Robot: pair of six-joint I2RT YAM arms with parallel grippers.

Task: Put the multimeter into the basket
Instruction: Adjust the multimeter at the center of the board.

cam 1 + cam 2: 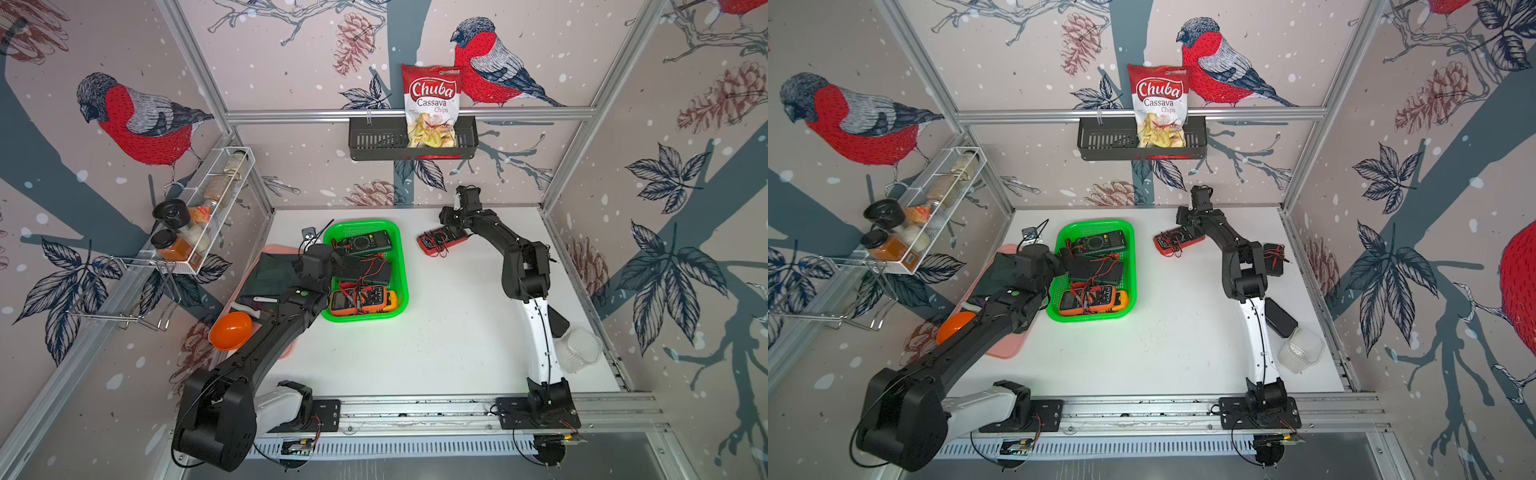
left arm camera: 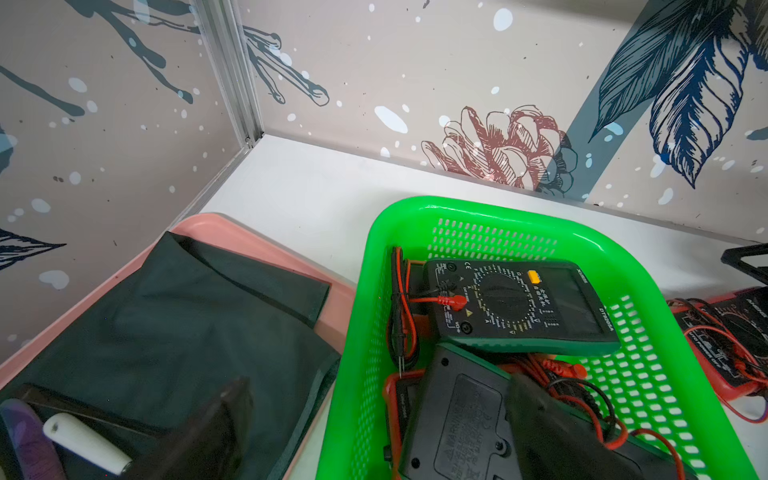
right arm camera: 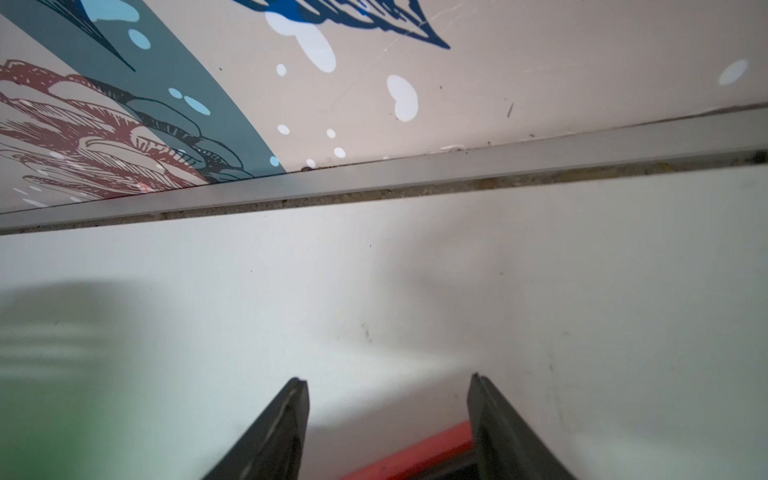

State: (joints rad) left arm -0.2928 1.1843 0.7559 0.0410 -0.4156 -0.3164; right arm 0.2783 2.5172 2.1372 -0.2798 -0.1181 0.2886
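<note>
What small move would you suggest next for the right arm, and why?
Probably squeeze the right tool onto the red multimeter. That meter lies on the table beside the green basket, outside it, and the tool's fingers straddle its red edge, though contact isn't clear.

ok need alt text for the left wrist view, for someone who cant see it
A bright green basket on a white table holds a face-up dark green multimeter and a face-down black meter, amid tangled red and black leads. Beside it, a pink tray carries a dark green cloth.
</note>
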